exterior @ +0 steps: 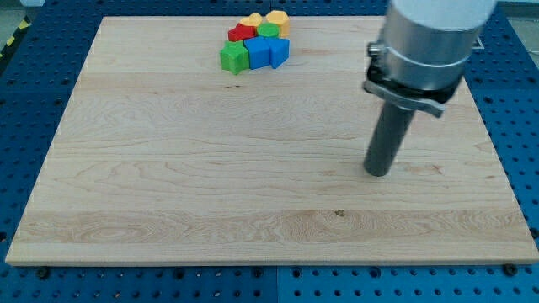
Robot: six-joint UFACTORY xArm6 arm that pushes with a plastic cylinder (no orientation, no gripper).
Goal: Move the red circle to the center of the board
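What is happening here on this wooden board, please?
A robot arm with a straight dark rod is working over a wooden board. My tip rests on the board at the view's right, well apart from the blocks. The blocks sit packed in one cluster near the view's top: two yellow blocks, a red block, two green blocks and two blue blocks. The red circle is out of sight, not at the board's center.
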